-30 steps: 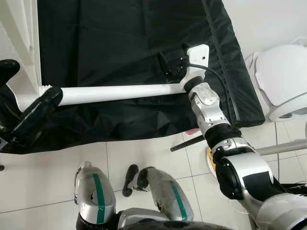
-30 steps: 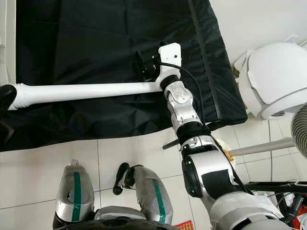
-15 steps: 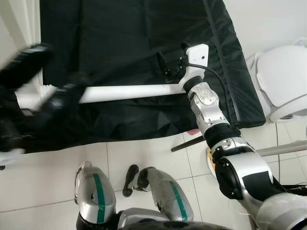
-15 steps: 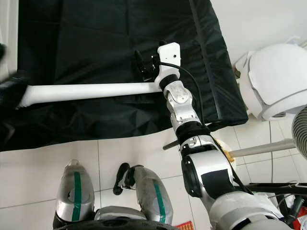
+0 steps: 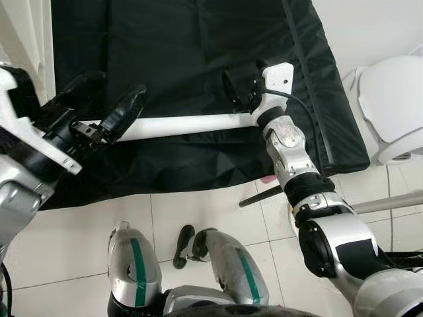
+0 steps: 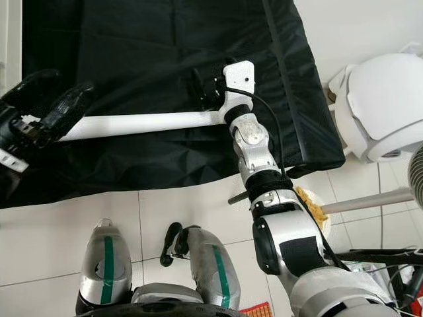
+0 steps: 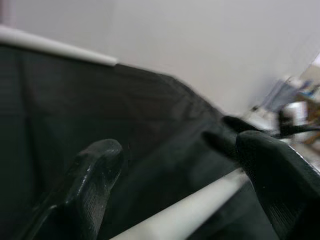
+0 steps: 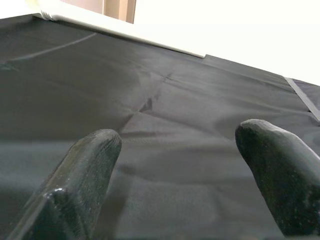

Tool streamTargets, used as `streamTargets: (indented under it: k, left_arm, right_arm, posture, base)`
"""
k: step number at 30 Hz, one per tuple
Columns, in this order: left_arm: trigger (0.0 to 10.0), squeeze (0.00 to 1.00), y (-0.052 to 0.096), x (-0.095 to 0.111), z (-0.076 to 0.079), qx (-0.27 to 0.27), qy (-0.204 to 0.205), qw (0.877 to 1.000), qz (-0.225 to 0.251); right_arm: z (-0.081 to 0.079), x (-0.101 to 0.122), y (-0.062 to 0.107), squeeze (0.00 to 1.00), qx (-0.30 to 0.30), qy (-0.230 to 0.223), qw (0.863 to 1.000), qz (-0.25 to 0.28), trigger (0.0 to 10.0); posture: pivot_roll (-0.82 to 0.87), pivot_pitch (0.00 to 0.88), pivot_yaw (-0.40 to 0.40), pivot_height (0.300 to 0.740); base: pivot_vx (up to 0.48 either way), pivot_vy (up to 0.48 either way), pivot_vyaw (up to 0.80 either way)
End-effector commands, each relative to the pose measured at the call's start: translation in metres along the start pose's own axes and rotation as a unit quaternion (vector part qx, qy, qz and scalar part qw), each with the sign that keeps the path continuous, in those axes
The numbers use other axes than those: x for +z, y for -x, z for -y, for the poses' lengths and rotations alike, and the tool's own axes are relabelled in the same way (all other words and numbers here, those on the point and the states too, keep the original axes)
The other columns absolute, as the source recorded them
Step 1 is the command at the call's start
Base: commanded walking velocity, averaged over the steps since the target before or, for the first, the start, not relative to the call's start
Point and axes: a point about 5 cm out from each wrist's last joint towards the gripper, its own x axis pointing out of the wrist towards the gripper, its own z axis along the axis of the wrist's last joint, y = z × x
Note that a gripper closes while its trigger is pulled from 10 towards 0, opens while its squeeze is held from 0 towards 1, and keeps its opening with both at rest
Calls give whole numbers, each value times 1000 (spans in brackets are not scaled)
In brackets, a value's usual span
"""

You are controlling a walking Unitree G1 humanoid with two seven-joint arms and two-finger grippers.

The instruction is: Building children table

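Bright, even daylight in the head views, soft shadows on the floor tiles (image 5: pixel 59 244). Sharp there; blurred far background in left wrist view, near fingers (image 7: pixel 90 175) in focus.

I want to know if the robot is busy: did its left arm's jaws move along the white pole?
Yes. The left gripper has slid along the white pole from its end toward the right gripper, over the black cloth.

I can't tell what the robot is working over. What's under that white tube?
Under the white tube lies a black fabric sheet, spread wide and wrinkled. What the fabric rests on is covered. Tiled floor shows past its near edge.
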Motion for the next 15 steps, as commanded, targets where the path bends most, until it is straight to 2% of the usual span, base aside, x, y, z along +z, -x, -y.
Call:
streamTargets:
  k: [1, 5, 9, 10, 12, 15]
  left_arm:
    - [10000, 0, -3, -6, -2, 13, -5, 1000, -18]
    - [10000, 0, -15, -25, -16, 65, -33, 995, -72]
    - [10000, 0, -18, -43, -16, 51, -69, 989, -122]
    - [10000, 0, -18, -43, -16, 51, -69, 989, -122]
    - [10000, 0, -18, -52, -18, 48, -86, 983, -155]
    - [10000, 0, -18, -58, -21, 56, -90, 979, -174]
  right_arm:
    - [11, -2, 5, 0, -18, 10, 1000, -1, 10000]
    - [16, 0, 6, 0, -27, 15, 1000, 3, 10000]
    - [18, 1, 7, 0, -31, 18, 999, 4, 10000]
    - [18, 1, 7, 0, -31, 18, 999, 4, 10000]
    - [19, 1, 7, 0, -31, 19, 999, 5, 10000]
    - [19, 1, 8, 0, -32, 21, 999, 5, 10000]
  posture:
    - [351, 122, -199, 740]
    - [335, 112, -188, 740]
    - [322, 101, -179, 740]
    - [322, 101, -179, 740]
    - [318, 98, -176, 740]
    - [312, 97, -171, 740]
  base:
    - [0, 0, 0]
    - [0, 0, 0]
    - [0, 0, 0]
    - [0, 0, 0]
    - [0, 0, 0]
    - [0, 0, 0]
